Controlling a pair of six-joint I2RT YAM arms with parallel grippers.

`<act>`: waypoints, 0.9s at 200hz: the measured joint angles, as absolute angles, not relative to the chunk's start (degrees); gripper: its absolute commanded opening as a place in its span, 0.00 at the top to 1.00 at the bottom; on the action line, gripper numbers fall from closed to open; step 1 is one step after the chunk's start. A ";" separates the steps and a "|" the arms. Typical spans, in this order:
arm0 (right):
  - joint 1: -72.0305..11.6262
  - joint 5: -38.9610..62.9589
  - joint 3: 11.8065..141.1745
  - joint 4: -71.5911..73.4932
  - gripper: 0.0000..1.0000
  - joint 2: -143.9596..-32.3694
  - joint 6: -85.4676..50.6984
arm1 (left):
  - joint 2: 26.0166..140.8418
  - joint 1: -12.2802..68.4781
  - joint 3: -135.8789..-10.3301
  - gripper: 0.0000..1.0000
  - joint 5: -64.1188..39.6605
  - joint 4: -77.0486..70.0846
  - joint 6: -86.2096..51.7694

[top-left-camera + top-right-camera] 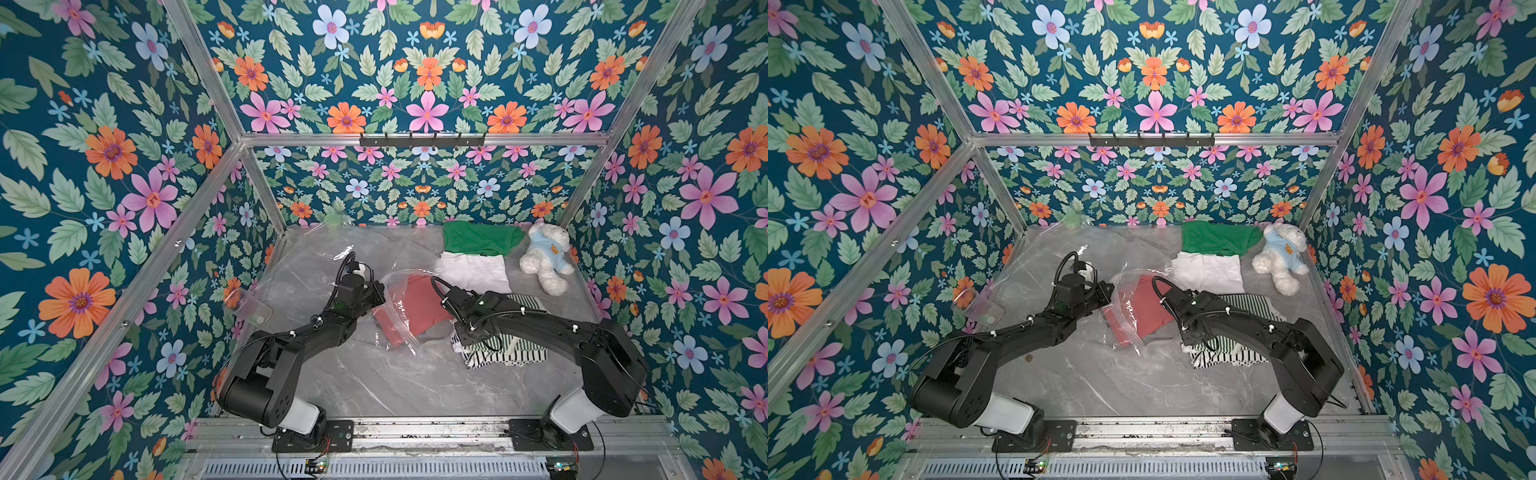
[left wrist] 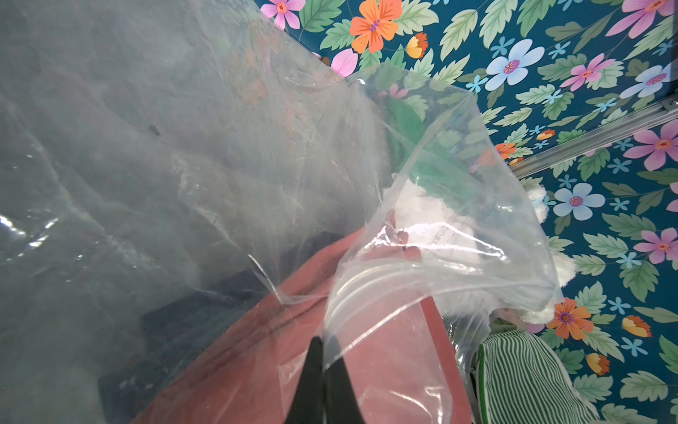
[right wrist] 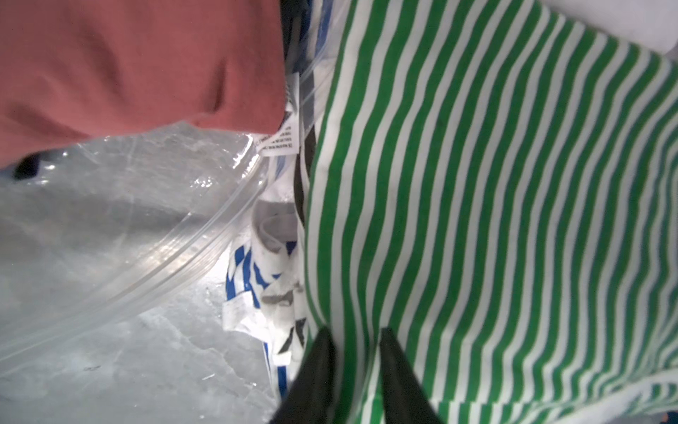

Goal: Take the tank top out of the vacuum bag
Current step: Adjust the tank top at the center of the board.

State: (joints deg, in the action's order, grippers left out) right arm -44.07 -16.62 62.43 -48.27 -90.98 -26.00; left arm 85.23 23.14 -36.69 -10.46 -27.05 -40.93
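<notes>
- Your left fingers (image 2: 312,374) are pinched shut on the vacuum bag (image 2: 440,257) at its clear rim;
- your right fingers (image 3: 319,370) are closed narrowly on the green-striped cloth (image 3: 477,220);
- the red tank top (image 1: 424,303) lies partly inside the bag, at the middle of the desk (image 1: 395,382).

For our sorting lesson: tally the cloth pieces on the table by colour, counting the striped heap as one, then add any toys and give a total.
Red top: 1
Green cloth: 1
White cloth: 1
Striped heap: 1
Teddy bear: 1
Total: 5
</notes>
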 measured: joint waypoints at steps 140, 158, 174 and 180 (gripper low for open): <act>-43.77 -2.31 54.98 -41.28 0.30 -74.04 -23.86 | 85.14 23.14 -36.69 1.00 -10.44 -27.05 -40.93; -41.74 -0.89 53.63 -37.28 0.30 -71.48 -24.62 | 84.84 23.14 -36.69 1.00 -10.41 -27.00 -40.91; -40.38 0.05 52.75 -34.17 0.30 -70.54 -25.50 | 84.73 23.16 -36.69 1.00 -10.41 -27.00 -40.91; -39.83 0.84 52.16 -32.62 0.31 -70.37 -25.85 | 84.66 23.16 -36.69 1.00 -10.39 -26.98 -40.91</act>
State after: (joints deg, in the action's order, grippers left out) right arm -39.83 0.84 52.16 -32.62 -70.37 -25.85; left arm 84.66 23.16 -36.69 -10.39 -26.98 -40.91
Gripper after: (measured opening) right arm 0.699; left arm 0.048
